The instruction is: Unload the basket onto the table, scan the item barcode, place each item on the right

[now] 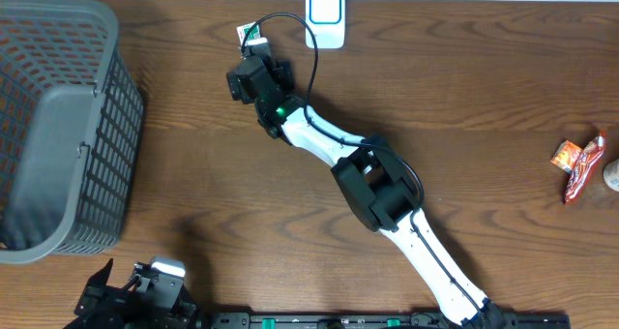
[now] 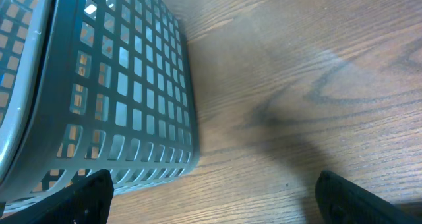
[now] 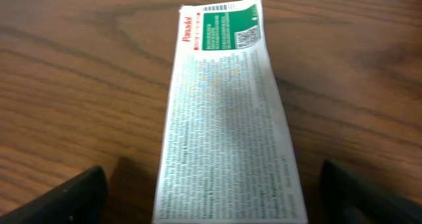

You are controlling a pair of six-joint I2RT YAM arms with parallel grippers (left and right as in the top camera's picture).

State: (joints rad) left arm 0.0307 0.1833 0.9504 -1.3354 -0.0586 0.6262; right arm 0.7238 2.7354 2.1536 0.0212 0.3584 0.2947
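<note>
The Panadol box [image 3: 227, 112] is lying flat on the desk [image 1: 464, 97] at its far edge, printed side up, with its green label end pointing away from me, and the white reader [image 1: 325, 10] is sitting just to the right of it. My right claw [image 3: 211, 184] is hovering over the near end of the box with its fingers spread wide on either side, and I am not pinching anything; the box is sitting between the fingers without either one pressing on it. I am judging the scan as not finished from here: the box is close to the reader but resting on the wood, not presented to its face, so what is left is showing the code to it, or confirming a read. My left claw [image 2: 212, 194] is waiting raised at the near left, also spread and holding nothing. Beside it the grey mesh basket [image 1: 111, 145] is standing at the left edge; I am seeing nothing clearly inside it. Two snack wrappers [image 1: 578, 166] are lying far right, close together.
</note>
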